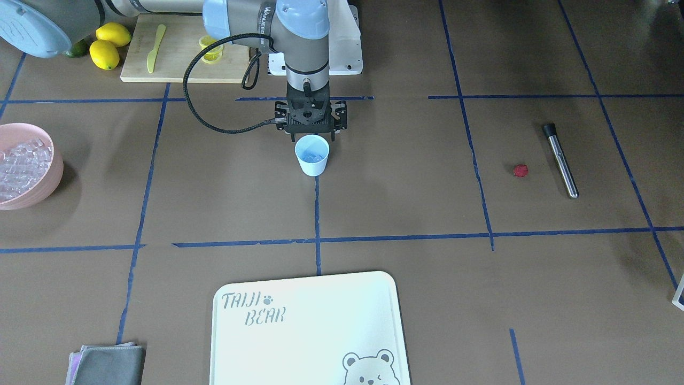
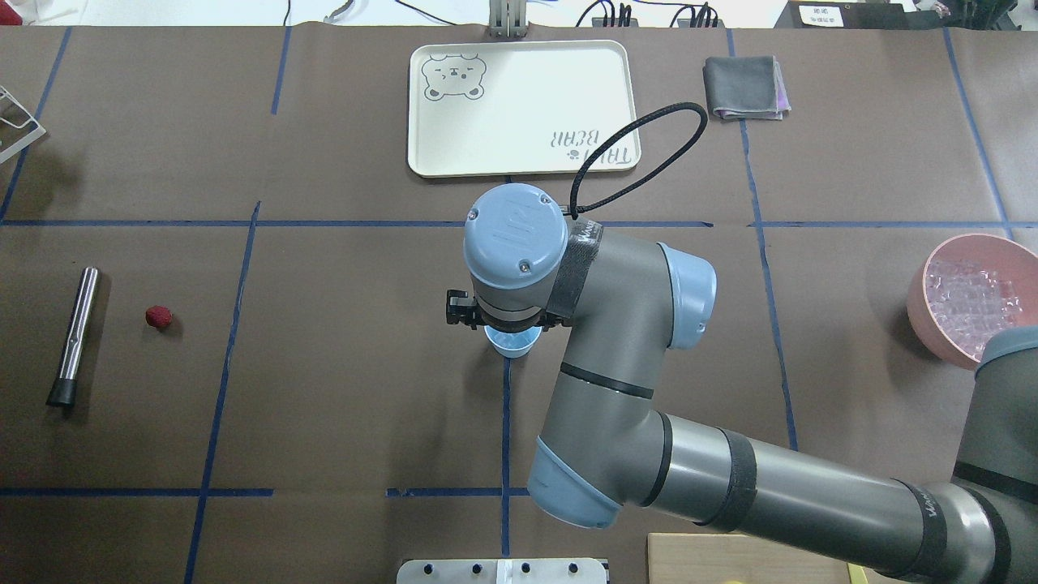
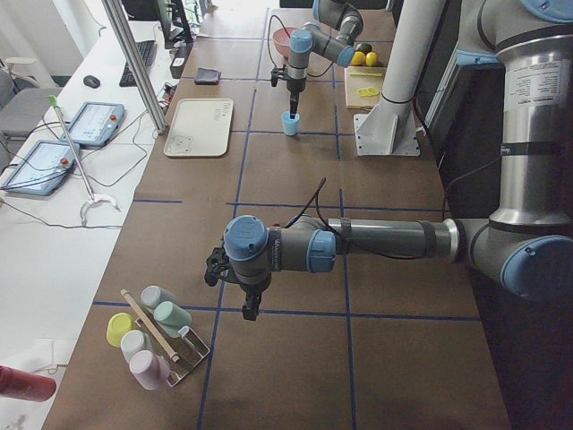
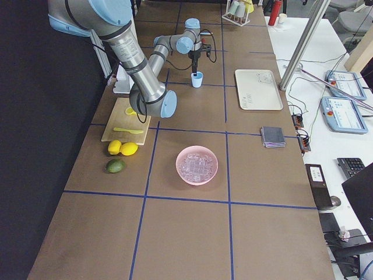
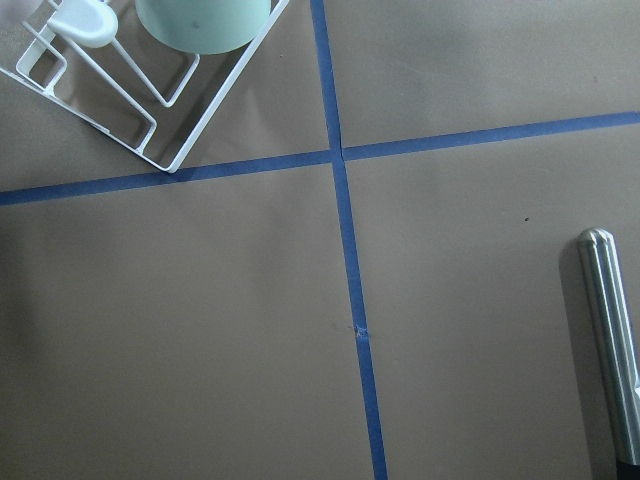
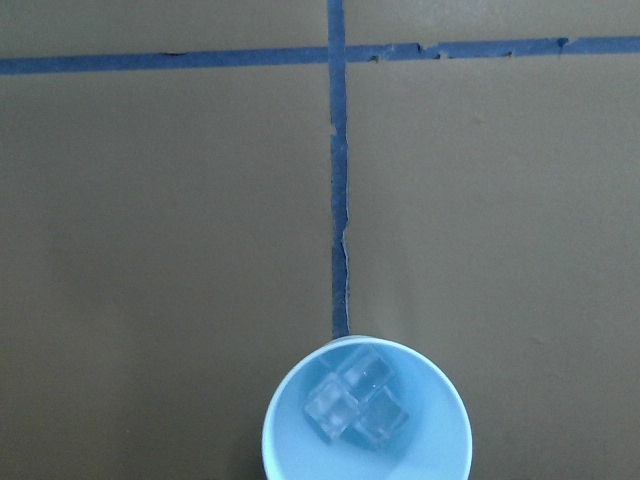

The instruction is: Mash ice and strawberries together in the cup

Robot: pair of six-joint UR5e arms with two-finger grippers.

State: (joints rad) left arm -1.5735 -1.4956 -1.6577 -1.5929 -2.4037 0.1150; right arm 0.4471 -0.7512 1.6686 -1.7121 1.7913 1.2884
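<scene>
Cup (image 1: 312, 155): held three ice cubes (image 6: 357, 409).
Strawberry (image 1: 520, 170): lay well apart.
Right gripper (image 1: 311, 122): hovered above cup, fingers open.
Left gripper (image 3: 251, 309): finger state unreadable.

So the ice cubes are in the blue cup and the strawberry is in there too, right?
Not quite. The ice cubes are in the blue cup, but the strawberry is not: it lies on the table beside the metal muddler, far from the cup. The overhead exterior view shows it; the right wrist view shows only ice inside.
</scene>
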